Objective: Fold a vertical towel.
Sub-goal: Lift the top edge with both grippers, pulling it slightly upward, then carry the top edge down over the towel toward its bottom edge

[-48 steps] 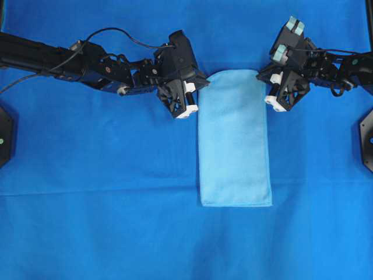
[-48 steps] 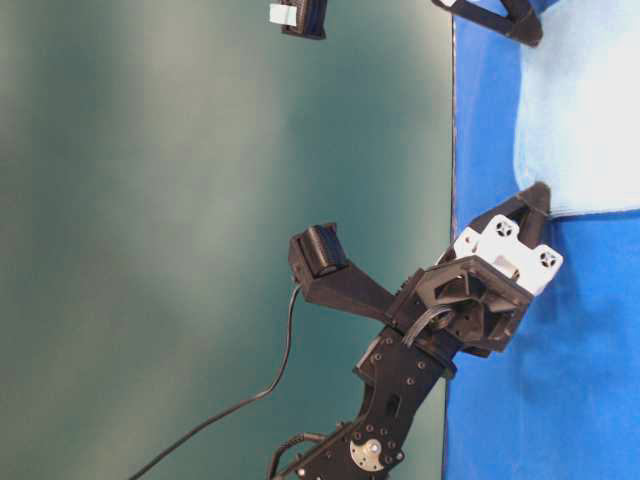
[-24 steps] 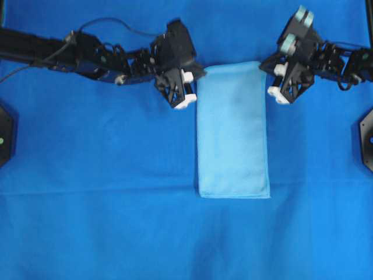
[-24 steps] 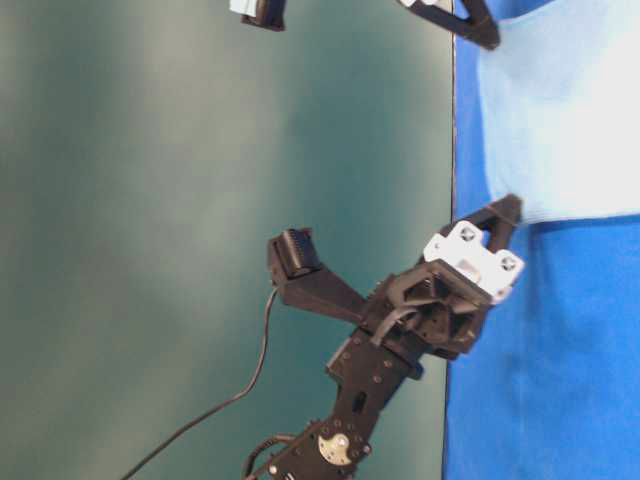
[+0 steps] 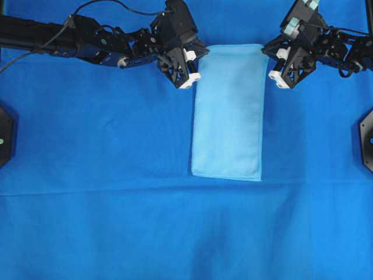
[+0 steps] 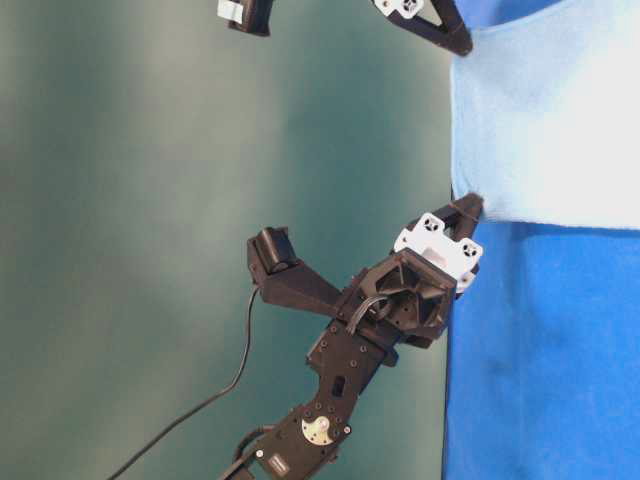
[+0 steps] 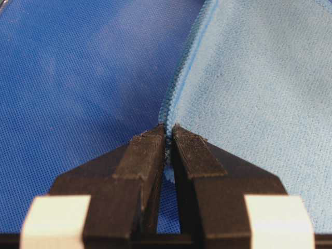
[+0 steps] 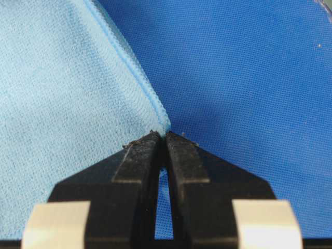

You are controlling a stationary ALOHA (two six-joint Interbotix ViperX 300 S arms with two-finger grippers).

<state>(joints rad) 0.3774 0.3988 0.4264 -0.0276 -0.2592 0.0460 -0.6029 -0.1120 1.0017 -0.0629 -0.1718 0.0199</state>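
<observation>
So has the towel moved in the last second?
Yes. In the overhead view the towel has slid toward the top edge; its bottom hem now sits above the tablecloth crease.

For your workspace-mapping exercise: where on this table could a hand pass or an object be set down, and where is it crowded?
Bare tablecloth lies left of the towel, right of it, and all along the near side below its hem. The far edge is crowded: the left hand and right hand each pinch a top corner.
</observation>
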